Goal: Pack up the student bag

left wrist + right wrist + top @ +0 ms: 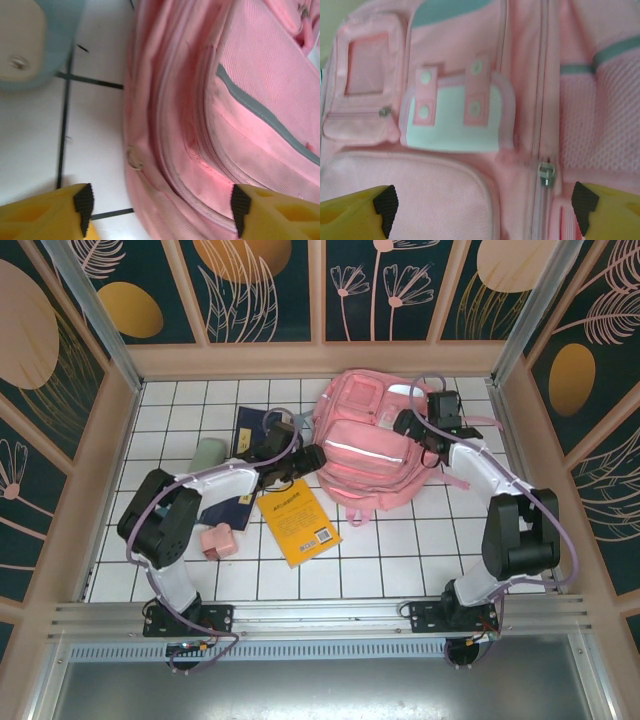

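Note:
The student bag (368, 448) lies flat at the back middle of the tiled table, a big pink backpack with a pale reflective strip. My left gripper (312, 458) is at its left edge. In the left wrist view its jaws stand open (159, 212) astride the bag's side seam and zipper (190, 165), one finger over the tile, one over the fabric. My right gripper (418, 425) hovers over the bag's right upper part. It is open (485, 212) above a front pocket and a metal zipper pull (546, 175), holding nothing.
A yellow book (298, 522) lies in front of the bag. A small pink box (217, 540) sits by the left arm. A dark blue notebook (250, 435) and a pale green cup (208, 453) lie behind the left arm. Wooden walls ring the table.

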`<state>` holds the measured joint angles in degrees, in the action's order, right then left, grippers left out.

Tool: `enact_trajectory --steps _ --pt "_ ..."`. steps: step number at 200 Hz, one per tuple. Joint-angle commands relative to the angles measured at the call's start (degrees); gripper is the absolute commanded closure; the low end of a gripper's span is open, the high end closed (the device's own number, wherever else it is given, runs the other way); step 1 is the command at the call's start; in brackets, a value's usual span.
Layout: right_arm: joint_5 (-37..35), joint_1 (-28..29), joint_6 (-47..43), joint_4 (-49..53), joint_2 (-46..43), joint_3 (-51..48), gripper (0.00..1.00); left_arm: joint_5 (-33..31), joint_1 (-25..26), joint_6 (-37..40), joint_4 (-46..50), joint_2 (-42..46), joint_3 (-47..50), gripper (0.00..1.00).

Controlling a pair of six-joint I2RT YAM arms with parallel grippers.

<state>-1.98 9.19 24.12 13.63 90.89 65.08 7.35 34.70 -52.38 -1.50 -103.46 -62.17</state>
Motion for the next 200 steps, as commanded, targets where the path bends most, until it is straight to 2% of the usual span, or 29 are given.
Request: enact_trajectory --steps 1,23,37,59,75,96,138,171,200 --pt "-2.65 -2.98 -1.71 1.22 4.71 4.41 0.16 0.85 1.57 -4.05 -0.29 -3.32 -2.45 0.35" --pt "-1.32 -4.42 -1.71 1.27 8.04 4.31 0.24 -0.97 2.51 -5.65 2.13 -6.26 -4.25 0.48" --pt "0.02 -4.28 -1.04 1.03 7.98 2.08 0.28 -3.11 2.48 -6.02 4.36 -7.76 -5.74 0.62" --pt "-0.25 -3.44 1.19 1.13 5.55 -3.64 0.28 -8.38 2.35 -5.36 8.73 -9.81 -9.12 0.75" --pt "0.88 -2.92 2.23 1.4 3.4 -8.44 0.34 -11.65 1.97 -3.93 11.74 -11.64 -12.48 0.8" --pt "0.87 -1.2 3.38 2.1 -0.42 -14.21 0.35 -12.45 0.38 -2.41 14.34 -14.35 -16.43 0.84" --pt "3.87 7.23 7.91 0.55 -6.14 -22.19 0.35 -14.2 -2.07 1.79 16.97 -19.16 -24.29 0.82" --pt "5.84 13.12 12.35 -3.08 -3.79 -21.46 0.35 -15.66 -3.45 5.65 19.76 -24.66 -34.42 0.83" --pt "5.22 16.84 13.42 -4.02 -0.94 -17.73 0.34 -16.56 -4.28 9.28 22.57 -29.28 -44.34 0.8"
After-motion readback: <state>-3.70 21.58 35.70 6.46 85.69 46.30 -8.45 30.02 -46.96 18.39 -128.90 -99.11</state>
